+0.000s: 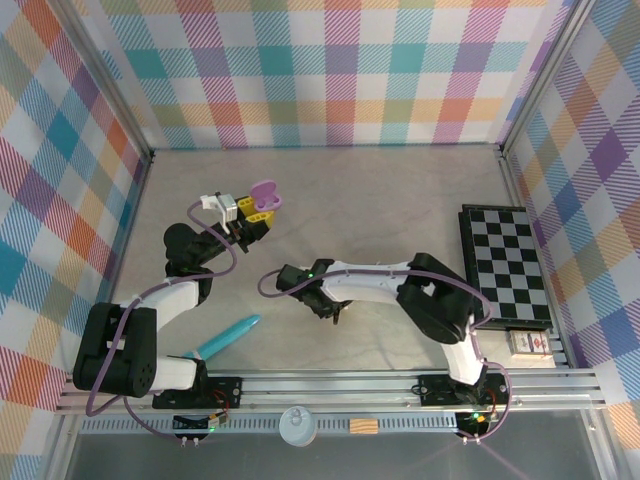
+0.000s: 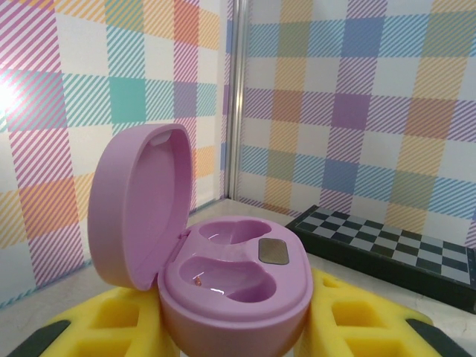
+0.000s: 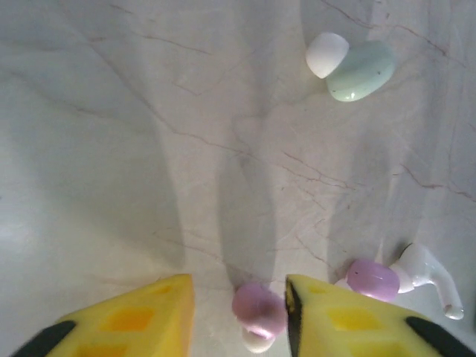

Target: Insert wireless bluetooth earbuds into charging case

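Observation:
My left gripper (image 1: pixel 260 210) is shut on the pink-purple charging case (image 2: pixel 238 297), held up off the table with its lid (image 2: pixel 141 201) open; both wells are empty. The case (image 1: pixel 264 190) is at the back left. My right gripper (image 3: pixel 239 316) hangs low over the table, jaws open. A purple earbud (image 3: pixel 259 306) lies between its yellow fingers, against the right finger (image 3: pixel 335 320) and apart from the left finger (image 3: pixel 134 320). A second purple earbud (image 3: pixel 373 279) and a white earbud (image 3: pixel 428 277) lie just right of it. A mint earbud (image 3: pixel 362 71) lies farther off.
A turquoise stick (image 1: pixel 228 338) lies near the left arm's base. A checkerboard (image 1: pixel 507 262) sits along the right wall with a small card box (image 1: pixel 528 344) in front of it. My right gripper (image 1: pixel 335 312) is mid-table.

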Controlling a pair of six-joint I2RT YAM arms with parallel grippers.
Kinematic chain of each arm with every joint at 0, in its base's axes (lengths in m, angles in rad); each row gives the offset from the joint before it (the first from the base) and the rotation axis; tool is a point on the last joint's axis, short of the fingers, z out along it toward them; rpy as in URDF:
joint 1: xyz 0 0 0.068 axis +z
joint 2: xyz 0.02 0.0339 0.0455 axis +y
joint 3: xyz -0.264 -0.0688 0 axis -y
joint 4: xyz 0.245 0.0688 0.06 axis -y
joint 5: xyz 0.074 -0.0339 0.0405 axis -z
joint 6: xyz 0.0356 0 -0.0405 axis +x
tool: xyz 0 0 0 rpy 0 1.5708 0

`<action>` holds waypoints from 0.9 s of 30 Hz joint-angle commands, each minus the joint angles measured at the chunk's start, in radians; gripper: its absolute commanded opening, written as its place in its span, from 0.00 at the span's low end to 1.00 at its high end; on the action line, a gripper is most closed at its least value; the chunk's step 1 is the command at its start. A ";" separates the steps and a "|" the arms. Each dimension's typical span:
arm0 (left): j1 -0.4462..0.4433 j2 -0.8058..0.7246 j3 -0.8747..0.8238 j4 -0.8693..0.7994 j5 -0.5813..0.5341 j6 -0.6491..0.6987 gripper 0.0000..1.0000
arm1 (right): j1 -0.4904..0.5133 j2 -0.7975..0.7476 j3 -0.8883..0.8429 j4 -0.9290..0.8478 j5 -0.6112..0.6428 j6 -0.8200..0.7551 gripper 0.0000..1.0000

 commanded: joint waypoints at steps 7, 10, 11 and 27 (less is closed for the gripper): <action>0.015 -0.021 0.022 0.055 0.037 -0.010 0.29 | -0.167 -0.251 -0.209 0.298 -0.459 -0.136 0.52; 0.015 -0.023 0.021 0.052 0.032 -0.007 0.29 | -0.234 -0.286 -0.298 0.413 -0.619 -0.175 0.51; 0.016 -0.023 0.022 0.050 0.032 -0.007 0.29 | -0.253 -0.295 -0.323 0.451 -0.667 -0.183 0.51; 0.022 -0.047 0.033 -0.005 0.035 0.016 0.29 | -0.358 -0.227 -0.418 0.555 -0.822 -0.212 0.50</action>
